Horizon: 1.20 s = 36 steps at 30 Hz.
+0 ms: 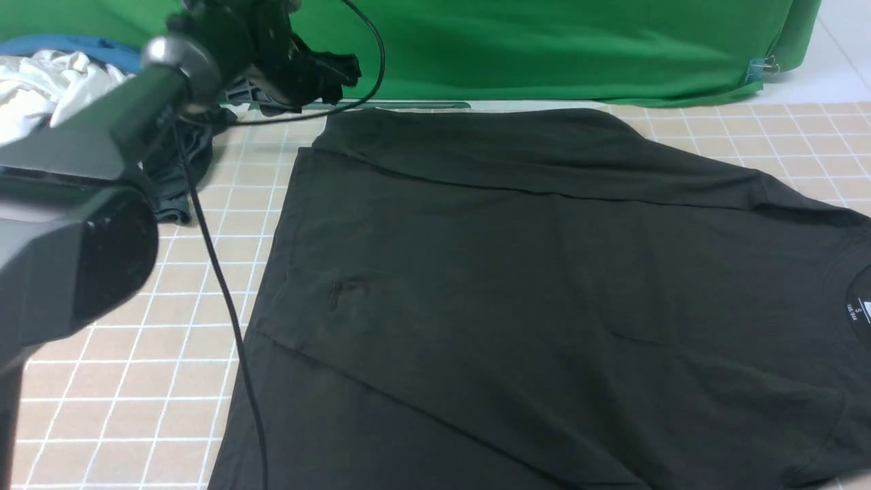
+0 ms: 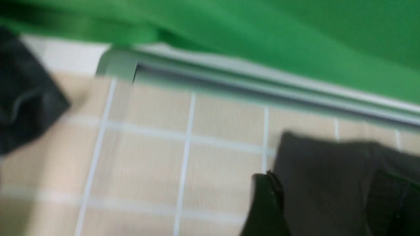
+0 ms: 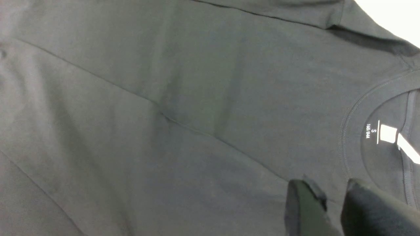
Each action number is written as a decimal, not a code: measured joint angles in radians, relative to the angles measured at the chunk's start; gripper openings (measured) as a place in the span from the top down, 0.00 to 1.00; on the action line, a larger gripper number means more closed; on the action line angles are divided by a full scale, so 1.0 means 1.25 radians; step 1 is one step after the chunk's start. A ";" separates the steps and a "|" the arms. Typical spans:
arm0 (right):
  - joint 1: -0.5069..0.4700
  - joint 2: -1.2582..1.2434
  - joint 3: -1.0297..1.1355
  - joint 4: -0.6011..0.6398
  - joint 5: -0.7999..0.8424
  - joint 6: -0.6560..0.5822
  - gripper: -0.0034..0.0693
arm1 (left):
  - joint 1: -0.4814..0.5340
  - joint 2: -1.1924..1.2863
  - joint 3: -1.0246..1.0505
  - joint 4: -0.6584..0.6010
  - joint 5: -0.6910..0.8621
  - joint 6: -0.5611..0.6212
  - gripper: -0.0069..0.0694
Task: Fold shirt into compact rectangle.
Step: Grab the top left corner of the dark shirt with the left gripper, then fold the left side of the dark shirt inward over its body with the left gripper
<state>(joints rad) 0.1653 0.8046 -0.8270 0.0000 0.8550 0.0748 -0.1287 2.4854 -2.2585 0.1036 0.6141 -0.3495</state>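
Out beyond the left claw's outer side, a white garment (image 1: 41, 88) and a dark grey garment (image 1: 180, 184) lie bunched on the tiled table (image 1: 136, 381), apart from the work. The left claw (image 2: 328, 206) hangs over the far corner at the hem end of the shirt (image 1: 544, 306), its fingers spread wide. The blurred wrist view shows that corner lying beneath and between them, seemingly not pinched. From there the shirt runs off to this claw's right across the table, its far side already laid over toward the middle in a long flap. At the collar end the right claw (image 3: 334, 209) hovers well above the cloth with the neck label (image 3: 387, 134) just beside it. Its fingers are partly apart and grip nothing. The step looks like the reach for the corner after a lengthwise fold. It is best done by lowering the left claw and closing it on the corner, so the flap's edge stays straight.
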 joint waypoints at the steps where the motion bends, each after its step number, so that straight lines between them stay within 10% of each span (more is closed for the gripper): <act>1: 0.000 0.000 0.000 0.000 0.000 0.000 0.65 | 0.000 0.010 0.000 0.006 -0.014 0.001 0.34; 14: 0.000 0.000 0.000 0.000 -0.001 0.001 0.65 | 0.001 0.067 -0.008 0.004 -0.046 0.010 0.33; 25: 0.000 0.000 0.000 0.000 0.000 0.001 0.65 | 0.004 0.067 -0.015 -0.096 0.008 0.141 0.85; 36: 0.000 0.000 0.000 0.000 0.015 0.001 0.65 | -0.004 -0.007 -0.014 -0.113 0.149 0.163 0.87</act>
<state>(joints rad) 0.1653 0.8046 -0.8270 0.0000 0.8733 0.0755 -0.1332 2.4772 -2.2754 -0.0373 0.8001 -0.1453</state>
